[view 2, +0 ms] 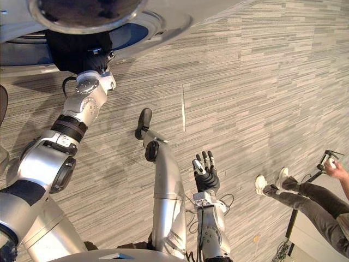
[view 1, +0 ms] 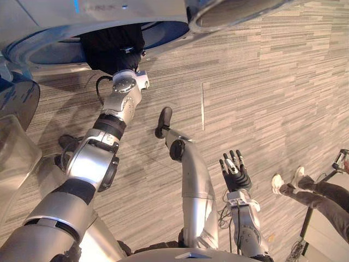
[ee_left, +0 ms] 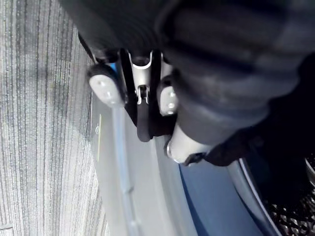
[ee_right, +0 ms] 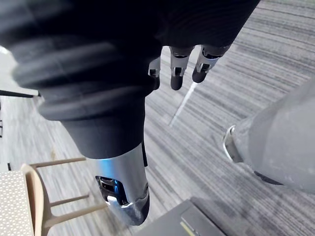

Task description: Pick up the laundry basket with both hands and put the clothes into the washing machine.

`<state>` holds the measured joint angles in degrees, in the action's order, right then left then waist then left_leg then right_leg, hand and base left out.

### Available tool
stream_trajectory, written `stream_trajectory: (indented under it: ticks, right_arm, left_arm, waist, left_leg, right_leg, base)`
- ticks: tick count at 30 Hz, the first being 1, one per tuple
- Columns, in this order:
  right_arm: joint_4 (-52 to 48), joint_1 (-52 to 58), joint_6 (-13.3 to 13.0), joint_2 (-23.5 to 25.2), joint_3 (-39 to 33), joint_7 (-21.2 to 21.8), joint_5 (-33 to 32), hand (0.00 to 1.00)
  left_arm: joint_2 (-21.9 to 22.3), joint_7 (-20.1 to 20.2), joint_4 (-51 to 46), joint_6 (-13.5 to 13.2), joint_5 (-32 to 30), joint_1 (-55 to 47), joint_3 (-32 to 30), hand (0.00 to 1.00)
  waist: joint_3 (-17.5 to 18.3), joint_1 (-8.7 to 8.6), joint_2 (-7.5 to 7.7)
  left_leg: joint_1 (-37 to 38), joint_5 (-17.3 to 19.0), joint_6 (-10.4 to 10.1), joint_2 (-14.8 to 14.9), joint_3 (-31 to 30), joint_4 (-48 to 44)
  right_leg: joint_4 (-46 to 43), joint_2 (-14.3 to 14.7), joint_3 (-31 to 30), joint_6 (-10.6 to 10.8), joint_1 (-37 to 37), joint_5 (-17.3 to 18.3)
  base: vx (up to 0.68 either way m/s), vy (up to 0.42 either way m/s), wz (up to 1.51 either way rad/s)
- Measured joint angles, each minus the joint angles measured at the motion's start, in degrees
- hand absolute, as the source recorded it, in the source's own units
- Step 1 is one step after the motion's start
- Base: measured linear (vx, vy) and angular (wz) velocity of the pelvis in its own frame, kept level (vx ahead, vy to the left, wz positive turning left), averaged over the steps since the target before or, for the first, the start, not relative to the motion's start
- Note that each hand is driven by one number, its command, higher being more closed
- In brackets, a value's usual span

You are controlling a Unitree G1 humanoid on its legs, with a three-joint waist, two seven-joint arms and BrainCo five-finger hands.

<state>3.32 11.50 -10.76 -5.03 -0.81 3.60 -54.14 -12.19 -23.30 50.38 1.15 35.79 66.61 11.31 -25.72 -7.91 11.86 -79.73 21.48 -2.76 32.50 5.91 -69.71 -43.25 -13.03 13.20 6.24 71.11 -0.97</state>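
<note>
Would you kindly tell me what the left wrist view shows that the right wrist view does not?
The left wrist view gives the washer's grey rim, its blue seal and the perforated drum, with the left hand at the opening. The right wrist view gives a wooden chair and the right hand, its fingers straight and holding nothing. Both share the striped grey floor.
</note>
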Motion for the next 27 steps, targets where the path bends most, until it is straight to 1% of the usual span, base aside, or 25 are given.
stream_trajectory:
  ticks: [1,2,4,5,6,7,9,10,11,12,14,17,18,20,23,24,25,27]
  right_arm:
    - [0.0,0.0,0.0,0.0,0.0,0.0,0.0,0.00]
    - [0.0,0.2,0.0,0.0,0.0,0.0,0.0,0.00]
    - [-0.1,0.5,0.0,0.1,0.1,0.0,0.0,0.00]
    - [0.0,1.3,0.0,0.1,0.1,0.1,0.1,0.00]
    - [0.1,1.5,0.0,0.1,0.1,0.1,0.1,0.00]
    - [0.1,1.6,0.2,0.1,0.2,0.1,0.1,0.00]
    - [0.0,1.6,0.5,0.0,0.2,0.2,0.5,0.00]
    - [0.0,1.6,0.5,0.0,0.2,0.2,0.5,0.00]
    - [0.0,1.6,0.5,-0.2,0.2,0.2,0.5,0.00]
    - [-0.1,1.6,0.5,-0.2,0.2,0.3,0.5,0.00]
    - [-0.1,1.6,0.5,-0.3,0.3,1.1,0.5,0.00]
    - [-0.1,1.7,0.6,-0.3,0.2,1.2,0.5,0.00]
    - [-0.1,1.7,0.8,-0.3,0.2,1.2,0.5,0.00]
    - [-0.1,1.7,0.9,-0.4,0.1,1.2,0.6,0.00]
    - [0.0,1.9,1.0,-0.8,0.0,1.2,0.5,0.00]
    - [0.1,1.9,1.0,-0.9,-0.2,1.2,0.5,0.00]
    - [0.1,1.9,1.0,-1.0,-0.6,1.2,0.5,0.00]
    - [0.1,1.9,1.0,-1.0,-1.4,1.2,0.5,0.00]
  left_arm:
    - [-0.3,0.5,0.0,0.0,0.0,-0.4,-0.2,1.00]
    - [-0.2,1.3,-0.8,-0.4,-0.1,-1.7,-2.4,1.00]
    - [-0.2,1.7,-3.2,-1.0,-0.7,-4.5,-4.8,1.00]
    - [-0.3,1.7,-6.4,-3.0,-1.2,-7.4,-7.4,1.00]
    - [-0.8,1.7,-8.0,-4.1,-1.2,-8.1,-9.0,1.00]
    - [-1.0,1.6,-9.0,-4.8,-1.2,-8.4,-9.6,1.00]
    - [-4.3,1.6,-13.2,-6.7,-1.4,-9.3,-12.6,1.00]
    - [-4.9,1.6,-14.6,-7.1,-1.7,-9.9,-13.4,1.00]
    - [-5.5,2.1,-16.1,-6.8,-2.3,-10.9,-13.3,1.00]
    - [-5.2,2.4,-17.0,-6.8,-2.5,-12.0,-13.3,1.00]
    - [-4.6,2.1,-20.8,-6.8,-2.9,-13.6,-13.4,1.00]
    - [-6.3,1.8,-27.5,-7.0,-2.9,-13.0,-13.4,1.00]
    - [-7.0,1.7,-27.7,-6.8,-2.6,-11.8,-12.9,1.00]
    - [-6.9,1.1,-27.6,-6.7,-2.2,-11.4,-12.0,1.00]
    - [-6.9,0.7,-26.0,-6.7,-2.1,-9.4,-9.2,1.00]
    - [-6.9,0.6,-24.5,-6.7,-2.1,-8.3,-7.9,1.00]
    - [-6.6,0.6,-21.3,-6.7,-1.5,-5.9,-5.3,1.00]
    - [-5.3,0.6,-18.7,-7.1,0.0,-3.5,-3.0,1.00]
  waist:
    - [-0.2,0.03,-0.09]
    - [-0.4,-0.07,-0.31]
    - [-0.7,0.34,-0.75]
    - [-0.7,1.12,-0.85]
    - [-0.8,1.63,-0.94]
    - [-0.8,2.01,-1.00]
    - [-1.0,3.24,-1.29]
    - [-1.0,3.44,-1.35]
    - [-1.3,4.00,-1.81]
    - [-1.3,4.25,-1.92]
    - [-1.3,4.32,-2.00]
    - [-1.3,4.54,-2.27]
    - [-1.3,4.69,-2.40]
    - [-1.1,4.58,-2.71]
    - [-1.2,5.05,-2.77]
    - [-1.2,5.49,-2.77]
    - [-1.2,6.32,-2.82]
    - [-1.1,7.06,-2.95]
  left_leg:
    - [0.4,-0.1,-0.2,-0.2,-0.2,0.2]
    - [1.1,-0.7,-0.5,-1.0,-0.2,1.1]
    - [2.5,-1.4,-0.8,-1.4,-0.2,2.3]
    - [4.1,-2.2,-1.3,-2.1,0.0,3.8]
    - [4.9,-2.8,-1.5,-2.2,0.1,4.9]
    - [5.4,-3.3,-1.7,-2.4,-0.1,5.7]
    - [7.6,-5.1,-2.5,-3.2,-0.2,8.4]
    - [8.3,-5.5,-2.7,-3.5,-0.2,9.0]
    - [9.6,-5.9,-2.9,-3.9,-0.3,10.0]
    - [10.9,-6.2,-3.1,-4.1,0.1,10.8]
    - [12.1,-6.4,-3.3,-4.1,0.6,11.7]
    - [13.3,-6.7,-3.5,-4.2,1.0,12.2]
    - [13.9,-6.8,-3.6,-4.2,1.0,12.3]
    - [14.4,-6.8,-3.6,-4.2,1.2,12.5]
    - [14.4,-6.7,-3.6,-4.2,1.3,12.5]
    - [14.4,-6.7,-3.5,-4.2,1.3,12.5]
    - [14.1,-6.7,-3.4,-4.1,1.2,12.5]
    - [13.5,-6.7,-3.0,-4.2,1.1,12.4]
  right_leg:
    - [-0.3,-0.3,0.1,-0.1,-0.3,0.3]
    - [-0.6,-0.8,0.2,-0.1,-0.7,0.6]
    - [-0.8,-1.0,0.6,-0.3,-1.9,1.2]
    - [-1.0,-1.6,1.0,-0.7,-2.8,1.8]
    - [-1.0,-1.7,1.4,-1.0,-3.5,2.2]
    - [-1.0,-1.8,1.8,-1.1,-4.0,2.5]
    - [-0.9,-2.2,2.8,-1.7,-6.1,3.3]
    - [-1.0,-2.5,3.1,-1.9,-6.6,3.5]
    - [-0.9,-2.7,3.4,-2.0,-7.8,4.0]
    - [-0.8,-2.8,3.4,-2.0,-8.6,4.2]
    - [-0.6,-2.8,3.5,-2.1,-9.4,4.3]
    - [-0.9,-2.8,3.3,-2.5,-9.8,4.7]
    - [-1.1,-2.8,3.4,-2.5,-10.2,4.8]
    - [-1.0,-2.7,3.4,-2.5,-10.6,4.9]
    - [-0.9,-2.7,3.4,-2.5,-10.6,4.9]
    - [-0.8,-2.6,3.4,-2.5,-10.6,4.9]
    - [-0.3,-2.6,3.4,-2.5,-10.6,4.8]
    - [0.4,-2.5,3.5,-2.4,-10.6,4.4]
  base:
    - [-0.05,0.003,0.26]
    - [-0.07,-0.007,0.26]
    - [-0.06,-0.032,0.33]
    - [-0.05,-0.052,0.39]
    - [-0.05,-0.062,0.37]
    - [-0.04,-0.068,0.35]
    - [-0.05,-0.084,0.40]
    - [-0.04,-0.083,0.36]
    - [-0.04,-0.068,0.29]
    - [-0.03,-0.057,0.23]
    - [-0.01,-0.014,0.05]
    - [0.00,0.000,0.00]
    - [-0.04,-0.014,0.03]
    - [-0.04,-0.011,0.03]
    - [-0.05,0.001,0.01]
    - [-0.06,0.012,0.02]
    - [-0.06,0.015,0.03]
    - [-0.07,0.029,0.03]
